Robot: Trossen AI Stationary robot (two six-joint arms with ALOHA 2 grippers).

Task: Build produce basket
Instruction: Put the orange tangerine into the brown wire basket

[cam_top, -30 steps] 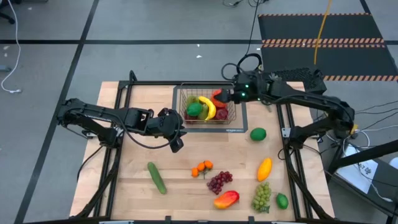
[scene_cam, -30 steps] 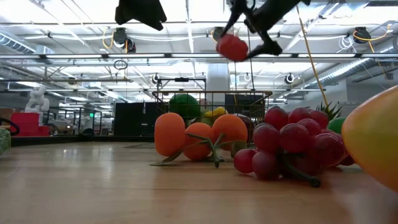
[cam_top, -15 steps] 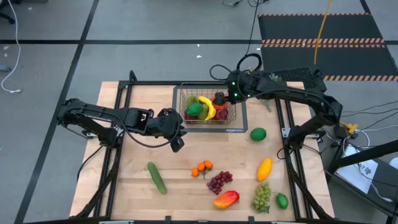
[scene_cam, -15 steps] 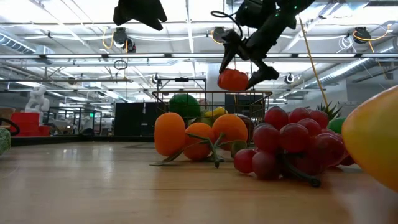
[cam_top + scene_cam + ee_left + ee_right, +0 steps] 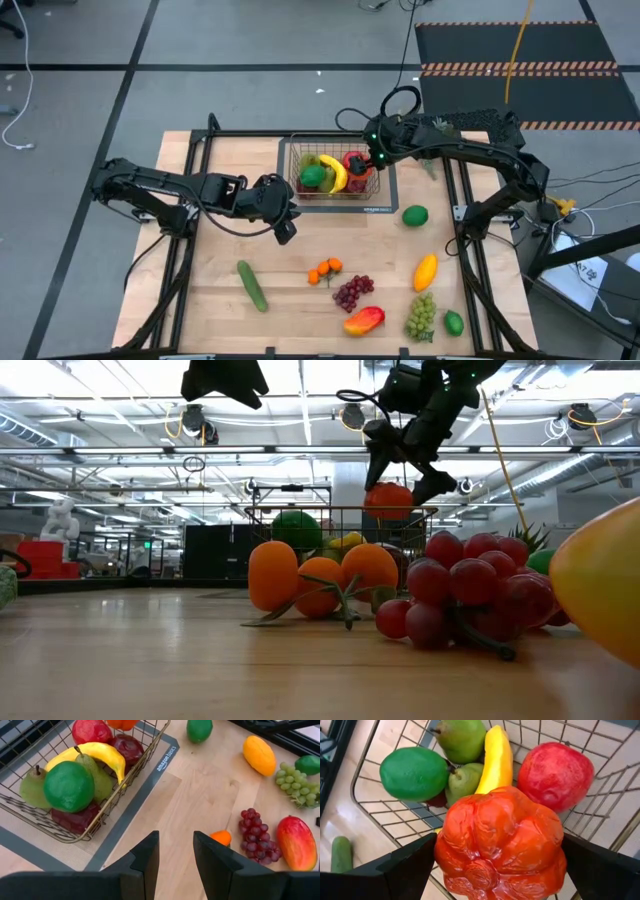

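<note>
High view: a wooden table seen from above. The wire basket point(image 5: 334, 172) sits at the far middle, already holding a banana, a green lime and red fruit. The right gripper point(image 5: 372, 158) hangs over the basket's right end with a red-orange pepper point(image 5: 356, 162) between its fingers. The left gripper point(image 5: 284, 231) waits in front of the basket's left corner, holding nothing. Nine loose pieces lie outside: one cucumber point(image 5: 252, 285), one orange cluster point(image 5: 325, 270), one purple grape bunch point(image 5: 351, 292), one mango point(image 5: 363, 320), one green grape bunch point(image 5: 421, 316), one yellow-orange fruit point(image 5: 425, 271), two limes point(image 5: 415, 215) and one pineapple

Low view: the pepper point(image 5: 391, 500) sits just above the basket rim, between widely spread fingers

Left wrist view: its two dark fingers stand a narrow gap apart over bare wood, with the basket ahead

Right wrist view: the pepper point(image 5: 502, 842) fills the wide-spread jaws; whether they grip it or have let go cannot be told. Below lie one banana, two pears, one lime and one red apple. Risk, as a judgement: the pepper could land on that rounded pile and roll over the low rim
</note>
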